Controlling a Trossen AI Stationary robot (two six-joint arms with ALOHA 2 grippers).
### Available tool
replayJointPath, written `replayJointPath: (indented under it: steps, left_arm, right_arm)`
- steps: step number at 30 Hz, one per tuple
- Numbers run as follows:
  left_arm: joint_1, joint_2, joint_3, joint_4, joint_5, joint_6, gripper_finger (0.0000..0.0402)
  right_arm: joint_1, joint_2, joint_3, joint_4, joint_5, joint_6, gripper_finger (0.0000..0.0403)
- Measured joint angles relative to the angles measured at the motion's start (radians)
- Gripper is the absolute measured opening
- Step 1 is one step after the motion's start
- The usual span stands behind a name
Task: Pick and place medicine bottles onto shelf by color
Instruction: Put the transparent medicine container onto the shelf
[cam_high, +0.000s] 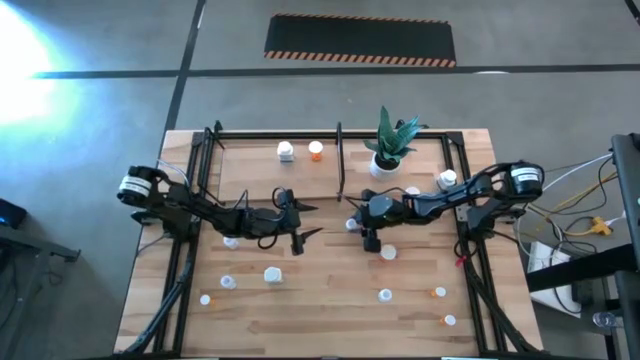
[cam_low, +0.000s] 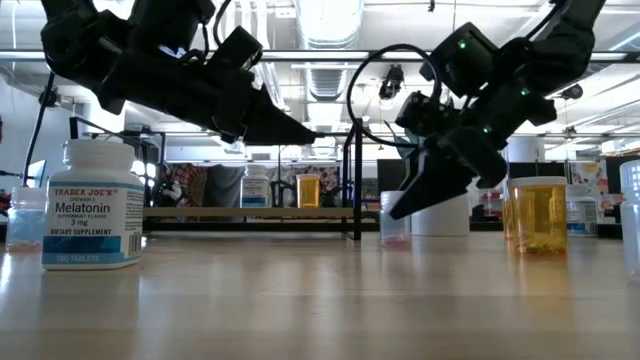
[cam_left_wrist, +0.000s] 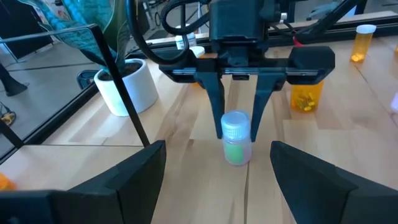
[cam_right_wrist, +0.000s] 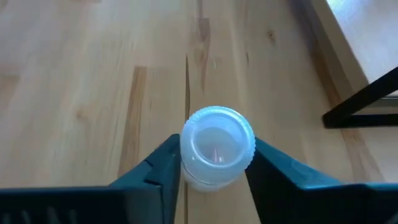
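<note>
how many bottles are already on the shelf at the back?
2 visible in the high view: a white bottle and an orange bottle, side by side on the shelf left of the divider bar. The arms may hide others.

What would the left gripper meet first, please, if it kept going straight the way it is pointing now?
Probably the small bottle with the white cap, standing directly ahead of the open left gripper, and with it the right gripper, whose fingers stand on either side of it. Depth is hard to judge, so treat this as likely.
</note>
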Motion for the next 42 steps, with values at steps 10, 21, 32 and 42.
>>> replayJointPath:
  steps: [10, 21, 32, 42]
  left_arm:
    - [0.000, 0.000, -0.001, -0.057, 0.001, -0.050, 0.0272]
    - [0.000, 0.000, -0.001, -0.057, 0.022, -0.050, 0.0272]
    - [0.000, 0.000, -0.001, -0.049, 0.084, -0.050, 0.0272]
    - [0.000, 0.000, -0.001, -0.049, 0.079, -0.077, 0.0263]
  right_arm:
    - [0.004, -0.062, 0.025, -0.006, 0.000, 0.100, 0.0129]
    - [0.051, -0.045, 0.189, -0.063, 0.003, 0.136, 0.0128]
    - [0.055, 0.059, 0.345, -0.067, 0.010, 0.096, 0.0128]
    - [0.055, 0.187, 0.498, -0.159, 0.011, 0.057, 0.0130]
